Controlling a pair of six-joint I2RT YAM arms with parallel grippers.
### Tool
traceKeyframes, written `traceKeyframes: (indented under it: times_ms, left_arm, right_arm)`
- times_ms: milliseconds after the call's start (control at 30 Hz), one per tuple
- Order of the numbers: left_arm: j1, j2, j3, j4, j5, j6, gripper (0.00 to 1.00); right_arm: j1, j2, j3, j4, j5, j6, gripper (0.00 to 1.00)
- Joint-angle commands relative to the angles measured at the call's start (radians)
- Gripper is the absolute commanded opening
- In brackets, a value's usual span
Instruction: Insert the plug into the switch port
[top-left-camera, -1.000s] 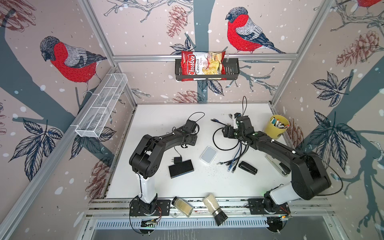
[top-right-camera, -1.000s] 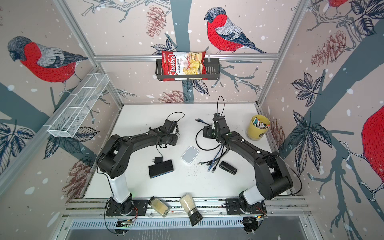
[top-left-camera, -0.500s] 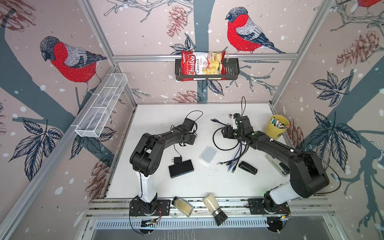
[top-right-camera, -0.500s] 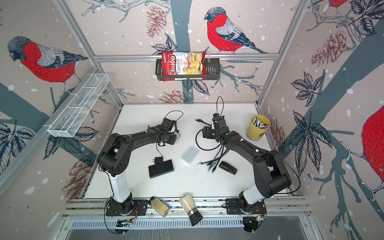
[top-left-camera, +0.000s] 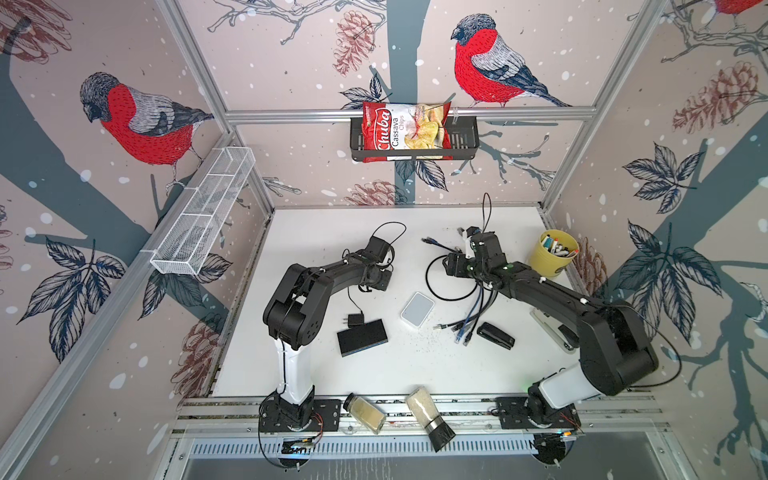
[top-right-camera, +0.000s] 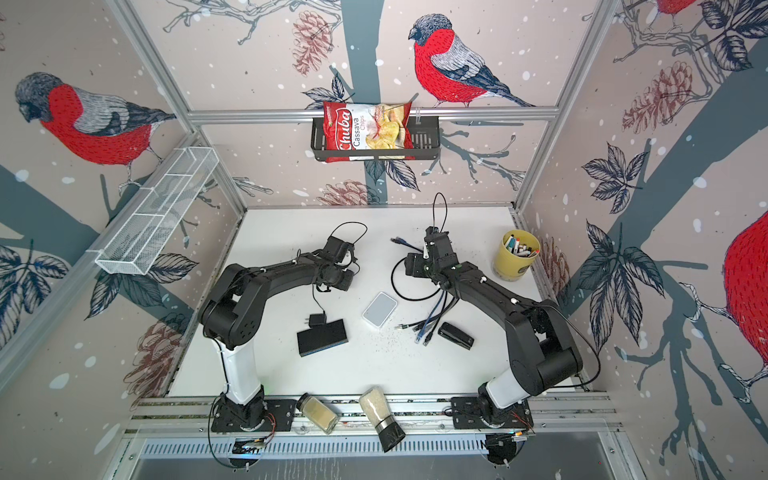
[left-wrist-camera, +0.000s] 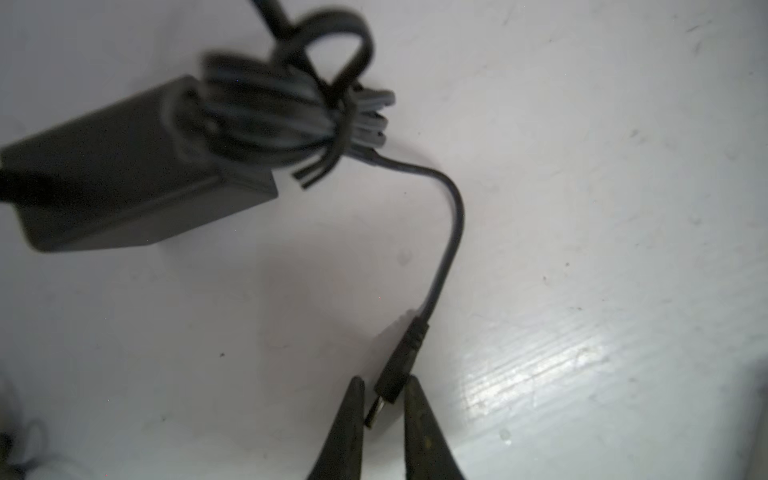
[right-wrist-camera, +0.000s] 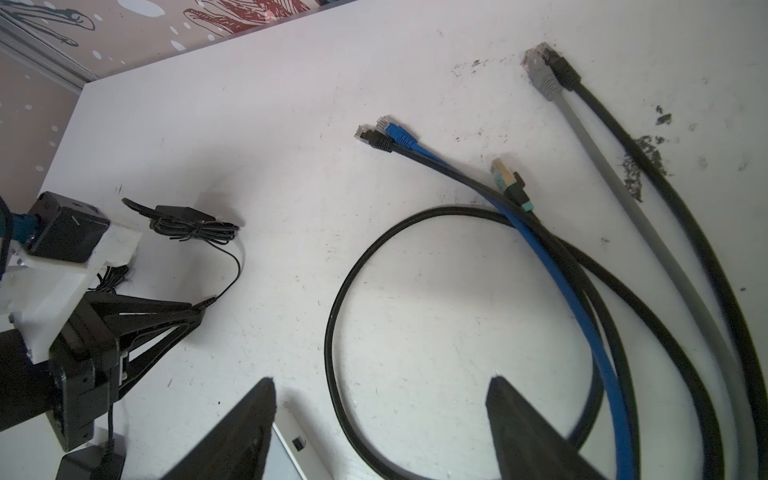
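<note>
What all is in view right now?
plug: 1, black, between left jaws
corded adapter: 1, black, rear centre-left
black box: 1, black, front centre-left
second adapter: 1, black, beside black box
white box: 1, white, table centre
network cables: several, blue, black, grey, right of centre
black stapler: 1, black, by cable ends
pale tool: 1, white, partly under right arm
marker cup: 1, yellow, rear right
shakers: 2, glass, front rail
chips bag: 1, red, in wall basket
wire basket: 1, white, left wall
left gripper: jaws narrow around plug, grip unclear
right gripper: jaws open over cable loop
</note>
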Motion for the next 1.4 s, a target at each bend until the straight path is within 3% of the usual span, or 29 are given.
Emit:
traceKeyframes:
  times_ms: [0, 267, 533, 767, 1067, 1367]
  left_arm:
    - [0.001, 0.009, 0.003, -0.037, 0.018, 0.003, 0.14]
    - [0.002, 0.009, -0.009, -0.012, 0.061, -0.008, 0.02]
    - [-0.002, -0.065, -0.091, 0.119, 0.158, -0.026, 0.0]
    - [-0.019, -0.153, -0.202, 0.334, 0.297, -0.076, 0.0]
    - [-0.056, -0.186, -0.264, 0.538, 0.371, -0.145, 0.0]
    - [-0.067, -0.175, -0.262, 0.586, 0.41, -0.172, 0.0]
  right_arm:
    - [0.0, 0.003, 0.004, -0.003, -0.009, -0.011, 0.8]
    - [-0.001, 0.009, 0.002, 0.01, -0.03, -0.006, 0.8]
    - [0.001, 0.03, 0.001, 0.047, -0.101, 0.026, 0.8]
    - [0.02, 0.038, 0.004, 0.089, -0.191, 0.088, 0.77]
    - [0.052, 0.045, 0.024, 0.106, -0.252, 0.177, 0.71]
    - [0.102, 0.095, 0.024, 0.188, -0.312, 0.289, 0.57]
